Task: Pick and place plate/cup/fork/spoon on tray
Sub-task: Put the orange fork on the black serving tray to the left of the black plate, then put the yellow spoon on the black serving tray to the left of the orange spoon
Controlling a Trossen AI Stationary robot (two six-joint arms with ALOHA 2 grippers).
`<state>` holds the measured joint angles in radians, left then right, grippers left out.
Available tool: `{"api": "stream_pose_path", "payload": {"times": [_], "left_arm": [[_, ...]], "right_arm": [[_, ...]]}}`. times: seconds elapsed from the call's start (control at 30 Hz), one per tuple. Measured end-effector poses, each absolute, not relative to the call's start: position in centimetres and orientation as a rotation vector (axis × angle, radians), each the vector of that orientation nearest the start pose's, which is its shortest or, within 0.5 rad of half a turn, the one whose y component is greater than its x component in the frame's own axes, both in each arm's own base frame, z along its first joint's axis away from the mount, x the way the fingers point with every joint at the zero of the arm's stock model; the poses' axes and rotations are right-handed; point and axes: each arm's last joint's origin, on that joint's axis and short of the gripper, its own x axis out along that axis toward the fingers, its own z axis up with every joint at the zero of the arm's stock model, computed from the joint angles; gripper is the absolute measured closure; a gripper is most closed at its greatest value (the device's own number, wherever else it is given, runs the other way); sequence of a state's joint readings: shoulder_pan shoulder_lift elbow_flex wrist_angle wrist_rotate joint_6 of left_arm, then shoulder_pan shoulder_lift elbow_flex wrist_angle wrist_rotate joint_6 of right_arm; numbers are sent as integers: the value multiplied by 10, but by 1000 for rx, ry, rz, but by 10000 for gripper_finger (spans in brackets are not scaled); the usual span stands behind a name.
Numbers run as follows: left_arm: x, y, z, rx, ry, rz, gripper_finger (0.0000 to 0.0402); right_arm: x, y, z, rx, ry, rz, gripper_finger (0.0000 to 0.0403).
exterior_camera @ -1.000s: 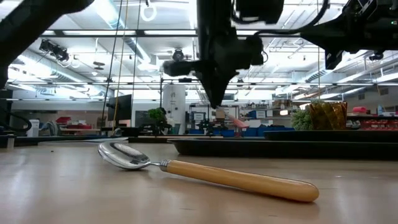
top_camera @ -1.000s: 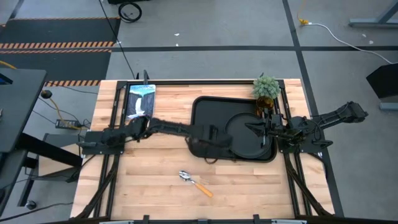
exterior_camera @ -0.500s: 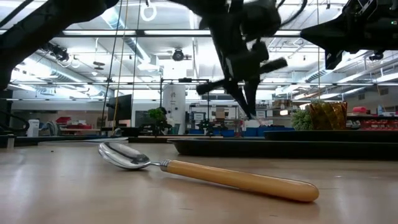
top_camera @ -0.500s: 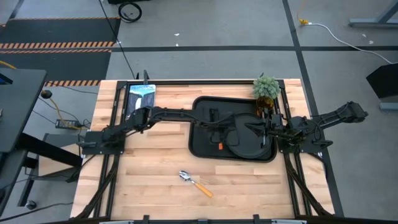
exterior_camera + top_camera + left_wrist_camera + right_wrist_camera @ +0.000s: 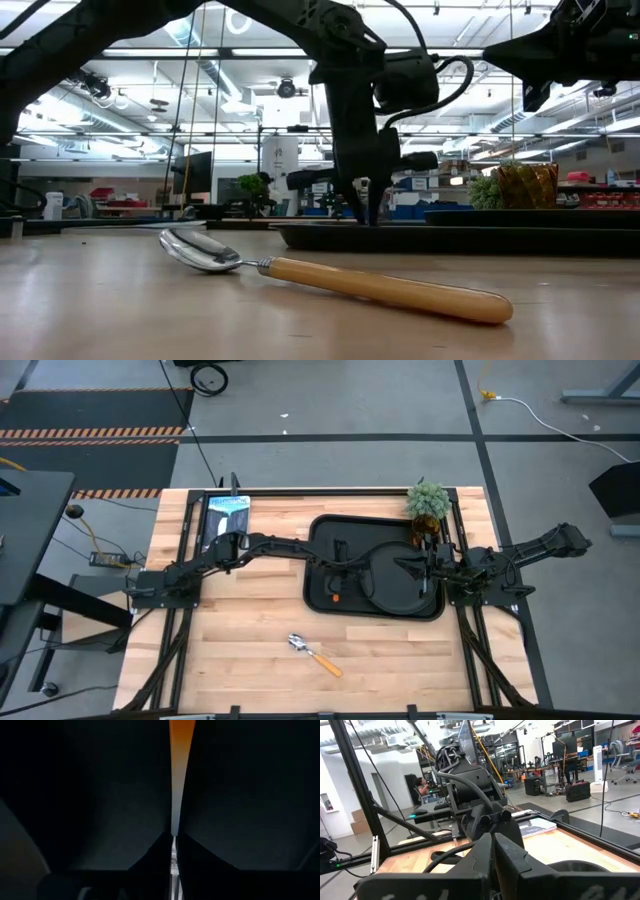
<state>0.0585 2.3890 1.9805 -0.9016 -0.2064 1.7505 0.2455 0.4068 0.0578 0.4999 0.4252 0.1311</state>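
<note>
My left gripper (image 5: 336,582) is over the left part of the black tray (image 5: 318,530). It is shut on the fork, whose orange handle (image 5: 336,598) shows just past the fingers. In the low view the fingers (image 5: 365,215) point down, reaching to the tray's rim (image 5: 470,238). The round black plate (image 5: 392,582) lies in the tray's right part. My right gripper (image 5: 402,565) hovers shut over the plate. The amber cup (image 5: 428,532) stands at the tray's far right corner. The spoon (image 5: 314,652) lies on the table near the front edge. My left gripper pinches the fork between its two fingers at the metal end (image 5: 173,854). The neck and orange handle (image 5: 179,750) stick out past the fingertips. The fingers come from above, pointing down, along the fork. The tray rim hides whether the handle's tip touches the tray floor.
A fuzzy green plant (image 5: 428,498) stands behind the cup at the table's far right. A printed card (image 5: 226,520) lies at the far left. Bare wood lies to the left of the tray and along the near edge around the spoon (image 5: 330,275).
My left gripper has carried the fork from the tray's near left rim to over the tray, tipping on the way. It has then come down with its fingers pointing straight down into the tray's left part. My right arm has kept still.
</note>
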Motion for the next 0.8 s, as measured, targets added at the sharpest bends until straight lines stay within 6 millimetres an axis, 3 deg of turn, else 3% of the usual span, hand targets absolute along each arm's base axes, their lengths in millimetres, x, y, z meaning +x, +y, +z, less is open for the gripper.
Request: {"api": "stream_pose_path", "payload": {"times": [0.53,0.8], "left_arm": [[485,31,149,1548,1223,-902,297],[482,7,176,1455,1308,-718,284]], "right_arm": [[121,18,195,180,-154,-170,376],[121,18,195,180,-154,-169,376]]}}
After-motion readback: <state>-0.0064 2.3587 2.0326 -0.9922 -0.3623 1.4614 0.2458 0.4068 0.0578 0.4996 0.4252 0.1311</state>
